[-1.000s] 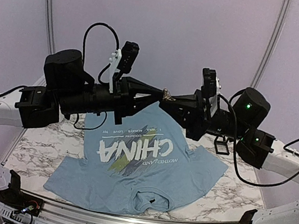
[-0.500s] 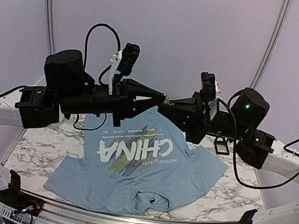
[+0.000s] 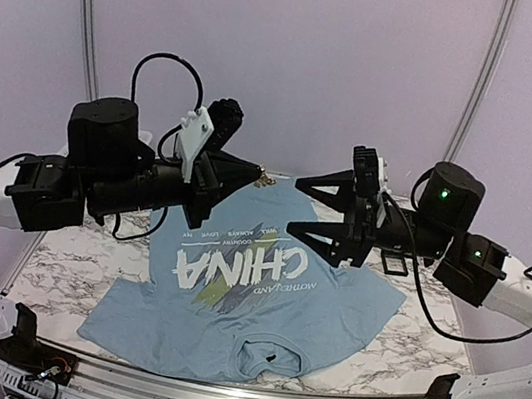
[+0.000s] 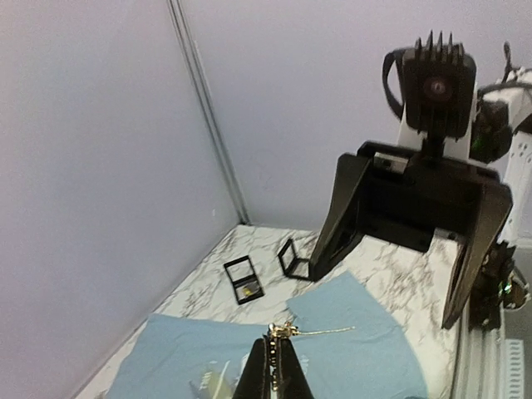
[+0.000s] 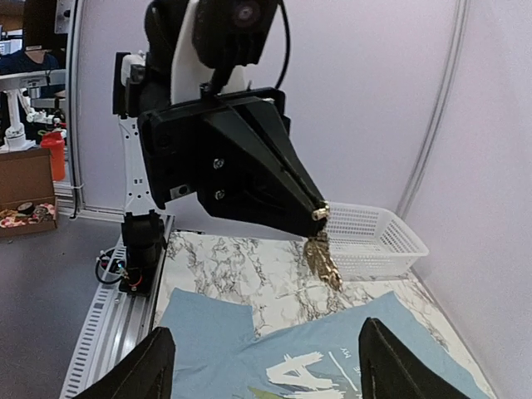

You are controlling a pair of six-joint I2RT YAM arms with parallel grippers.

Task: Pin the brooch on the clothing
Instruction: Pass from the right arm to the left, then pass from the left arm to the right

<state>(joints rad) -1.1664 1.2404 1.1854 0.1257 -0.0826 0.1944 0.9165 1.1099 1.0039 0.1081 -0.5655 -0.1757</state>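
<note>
The brooch, small and gold, hangs in the air above the clothing, a light blue T-shirt with white "CHINA" lettering lying flat on the marble table. My left gripper is shut on the brooch. In the left wrist view the brooch sits at my shut fingertips, its thin pin pointing right. In the right wrist view the brooch dangles from the left gripper. My right gripper stands open, a short way right of the brooch, with nothing in it.
A white mesh basket stands at the table's far side. Two small open black cases lie on the marble beyond the shirt. The shirt lies under the brooch.
The right gripper has opened. The left gripper keeps hold of the brooch and has shifted slightly left.
</note>
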